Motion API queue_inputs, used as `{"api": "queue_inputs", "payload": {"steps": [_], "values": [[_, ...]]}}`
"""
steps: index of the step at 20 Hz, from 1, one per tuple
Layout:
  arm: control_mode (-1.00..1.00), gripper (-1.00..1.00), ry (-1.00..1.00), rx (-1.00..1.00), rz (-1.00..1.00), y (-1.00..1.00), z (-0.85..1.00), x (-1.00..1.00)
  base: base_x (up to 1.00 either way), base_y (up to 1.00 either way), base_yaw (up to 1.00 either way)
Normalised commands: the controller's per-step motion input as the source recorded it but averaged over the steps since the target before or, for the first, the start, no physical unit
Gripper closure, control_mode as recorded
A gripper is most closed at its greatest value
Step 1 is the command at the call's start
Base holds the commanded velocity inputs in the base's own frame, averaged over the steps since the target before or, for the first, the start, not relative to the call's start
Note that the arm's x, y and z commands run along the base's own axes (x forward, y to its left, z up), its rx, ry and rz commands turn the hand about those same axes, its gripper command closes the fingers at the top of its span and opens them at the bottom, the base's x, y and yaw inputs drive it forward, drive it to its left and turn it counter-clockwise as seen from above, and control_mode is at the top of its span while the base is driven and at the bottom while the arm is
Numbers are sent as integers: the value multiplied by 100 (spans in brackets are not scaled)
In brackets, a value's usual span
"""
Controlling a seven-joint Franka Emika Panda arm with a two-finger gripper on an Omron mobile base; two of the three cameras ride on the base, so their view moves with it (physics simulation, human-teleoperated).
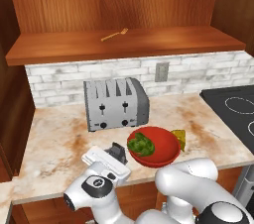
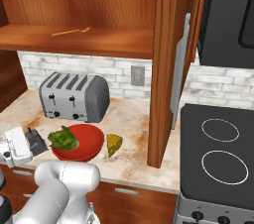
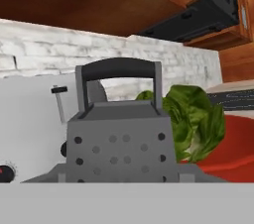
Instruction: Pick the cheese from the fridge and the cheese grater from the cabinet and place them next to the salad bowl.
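Wood cabinet (image 1: 124,44) up top, just a fork (image 1: 114,34) on its shelf. Toaster (image 1: 116,104) behind the salad bowl (image 1: 158,149), cheese (image 1: 179,139) touching its right side. Gripper (image 1: 117,154) pinches the cheese grater (image 3: 120,139) just left of the bowl.

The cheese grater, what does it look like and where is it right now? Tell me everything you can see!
The cheese grater is a small dark grey metal box, narrower toward its top, with rows of little round holes on its face and a dark loop handle above. It stands upright at the front of the counter, just left of the salad bowl and in front of the toaster. The gripper is closed around it.
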Motion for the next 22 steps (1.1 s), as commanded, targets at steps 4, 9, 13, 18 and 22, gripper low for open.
{"api": "queue_inputs", "payload": {"steps": [4,9,13,18,22], "values": [[-100,100,10,4,-3,-18,-3,1,0,0,0],[-100,-100,9,7,0,-20,-6,0,0,0,0],[-100,-100,4,7,0,-12,-1,0,0,0,0],[-100,-100,0,1,0,0,-3,0,0,0,0],[-100,-100,0,0,0,0,-2,0,0,0,0]]}}
